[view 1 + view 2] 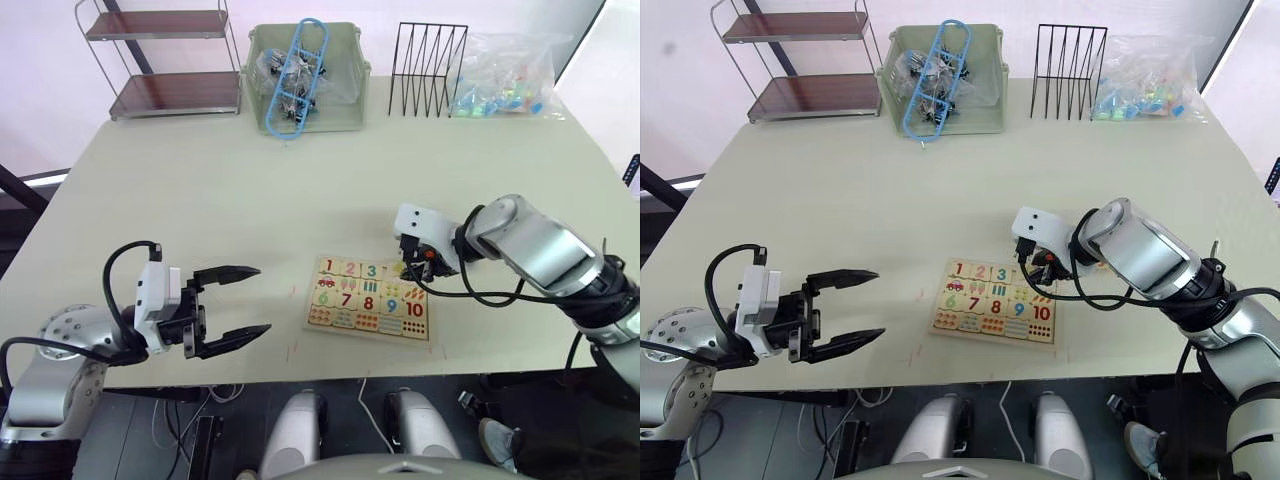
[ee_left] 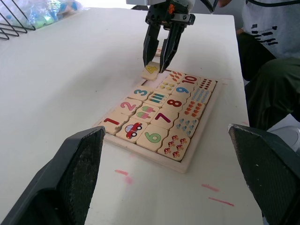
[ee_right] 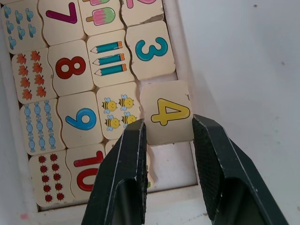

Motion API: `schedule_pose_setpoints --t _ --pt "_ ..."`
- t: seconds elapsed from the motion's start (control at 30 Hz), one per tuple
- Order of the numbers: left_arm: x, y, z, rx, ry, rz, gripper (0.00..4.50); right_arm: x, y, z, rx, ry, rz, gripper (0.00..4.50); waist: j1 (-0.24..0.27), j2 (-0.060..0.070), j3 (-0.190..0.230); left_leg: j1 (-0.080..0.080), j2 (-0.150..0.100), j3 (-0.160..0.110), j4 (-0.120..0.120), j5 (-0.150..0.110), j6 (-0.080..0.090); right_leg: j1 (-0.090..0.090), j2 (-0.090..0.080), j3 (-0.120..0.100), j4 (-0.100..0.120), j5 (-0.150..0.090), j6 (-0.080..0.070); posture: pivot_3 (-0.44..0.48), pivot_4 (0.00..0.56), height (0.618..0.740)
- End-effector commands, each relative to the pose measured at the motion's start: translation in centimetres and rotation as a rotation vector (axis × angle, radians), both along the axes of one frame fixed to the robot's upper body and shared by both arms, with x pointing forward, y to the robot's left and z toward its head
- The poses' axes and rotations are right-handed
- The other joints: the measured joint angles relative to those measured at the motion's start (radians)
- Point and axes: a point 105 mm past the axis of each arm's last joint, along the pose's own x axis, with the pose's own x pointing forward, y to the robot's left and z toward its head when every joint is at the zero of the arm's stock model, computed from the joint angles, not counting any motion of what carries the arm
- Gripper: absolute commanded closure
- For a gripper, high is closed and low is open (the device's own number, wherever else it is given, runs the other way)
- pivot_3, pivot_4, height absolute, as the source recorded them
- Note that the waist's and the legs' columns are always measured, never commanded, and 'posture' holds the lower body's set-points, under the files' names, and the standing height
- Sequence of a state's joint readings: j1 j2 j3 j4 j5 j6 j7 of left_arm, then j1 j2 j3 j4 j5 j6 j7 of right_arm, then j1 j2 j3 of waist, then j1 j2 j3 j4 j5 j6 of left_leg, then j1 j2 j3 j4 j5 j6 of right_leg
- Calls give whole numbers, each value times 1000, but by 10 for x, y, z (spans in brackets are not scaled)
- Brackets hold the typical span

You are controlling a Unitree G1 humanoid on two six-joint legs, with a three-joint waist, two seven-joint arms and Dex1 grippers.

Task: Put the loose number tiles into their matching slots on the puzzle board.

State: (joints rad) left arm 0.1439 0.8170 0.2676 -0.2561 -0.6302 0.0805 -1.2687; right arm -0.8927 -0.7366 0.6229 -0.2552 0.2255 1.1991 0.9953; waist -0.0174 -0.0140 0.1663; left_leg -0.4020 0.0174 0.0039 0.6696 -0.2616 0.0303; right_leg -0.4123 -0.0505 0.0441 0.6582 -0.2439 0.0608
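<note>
The puzzle board (image 1: 370,298) lies near the table's front edge, right of centre. Tiles 1, 2 and 3 (image 3: 151,49) sit in its top row. My right gripper (image 1: 410,268) is at the board's far right corner, shut on the yellow number 4 tile (image 3: 166,115). That tile is held tilted at the recess beside the 3, partly over the rim. An empty slot (image 3: 166,166) shows beyond it at the row's end. My left gripper (image 1: 260,299) hovers open and empty left of the board.
Along the far edge stand a metal shelf (image 1: 165,60), a green bin (image 1: 345,110) with bagged parts, a black wire rack (image 1: 428,70) and a clear bag of coloured pieces (image 1: 505,80). A seated person (image 2: 269,37) is beside the table.
</note>
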Motion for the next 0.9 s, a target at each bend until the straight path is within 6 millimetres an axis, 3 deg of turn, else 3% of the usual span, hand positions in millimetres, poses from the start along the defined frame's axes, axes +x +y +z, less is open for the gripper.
schedule_pose_setpoints --t 0.03,0.9 --pt "-1 -1 8 1 -46 0 0 4 3 8 -7 -38 7 3634 0 0 0 0 0 0 0 0 0 0 0 0 0 0 0 0 150 740" --pt "-3 4 7 -2 -46 13 0 2 10 -5 -18 -20 26 3634 -1 0 0 0 0 0 0 0 0 -1 0 0 0 0 0 0 150 740"
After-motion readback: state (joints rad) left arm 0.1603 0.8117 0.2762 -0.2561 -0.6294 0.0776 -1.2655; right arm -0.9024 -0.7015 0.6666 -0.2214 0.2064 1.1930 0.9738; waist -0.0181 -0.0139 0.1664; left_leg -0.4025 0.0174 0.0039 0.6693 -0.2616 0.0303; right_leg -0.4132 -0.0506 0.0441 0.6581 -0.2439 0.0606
